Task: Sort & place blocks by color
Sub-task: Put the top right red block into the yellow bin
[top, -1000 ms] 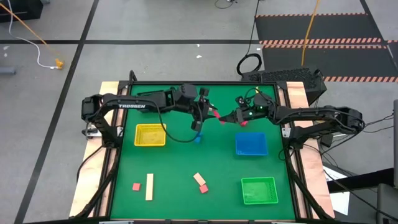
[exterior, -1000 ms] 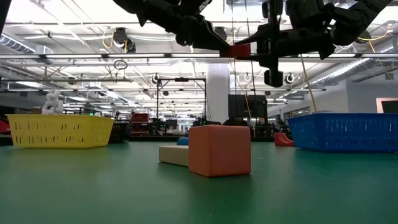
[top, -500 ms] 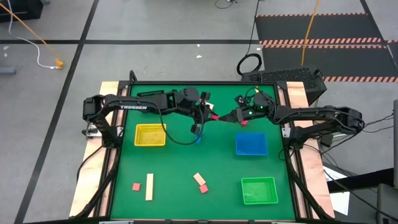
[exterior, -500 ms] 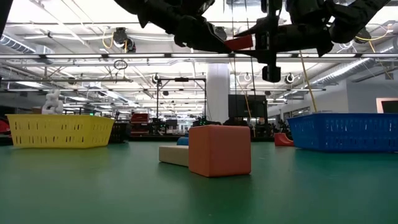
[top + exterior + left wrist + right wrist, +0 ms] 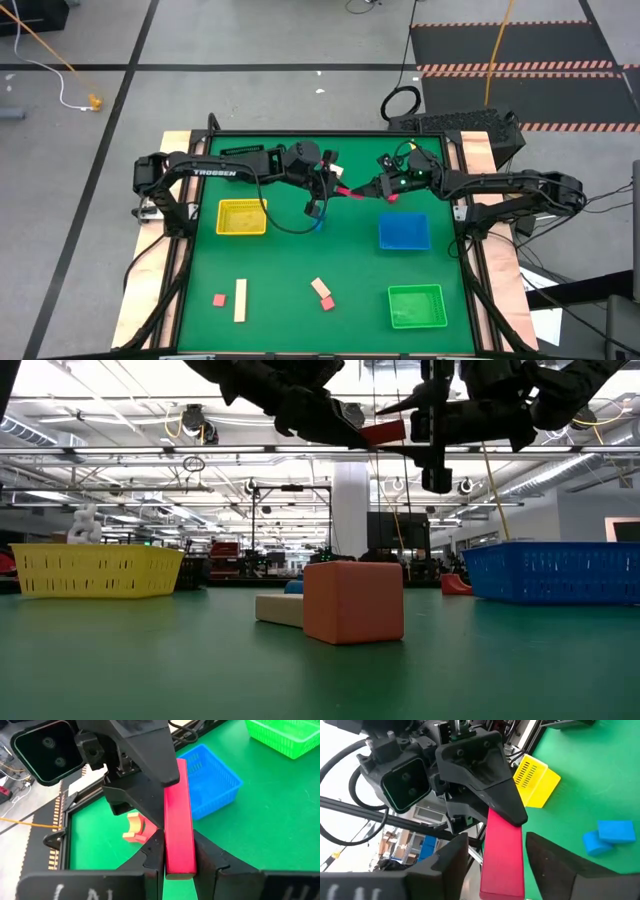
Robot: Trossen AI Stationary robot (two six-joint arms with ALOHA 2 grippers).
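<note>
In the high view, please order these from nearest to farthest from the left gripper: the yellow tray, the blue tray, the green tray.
Measured from the left gripper, shut on the red bar-shaped block above the table's far middle:
1. The flat blue tray, on the right arm's side.
2. The flat yellow tray, on the left arm's side, only somewhat farther.
3. The flat green tray, at the near right corner.

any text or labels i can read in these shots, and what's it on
"TROSSEN": white letters on the left arm, readable from above.
No print shows on the red bar, the trays or the loose blocks.
Signs in the room behind the table are too small to read.
</note>
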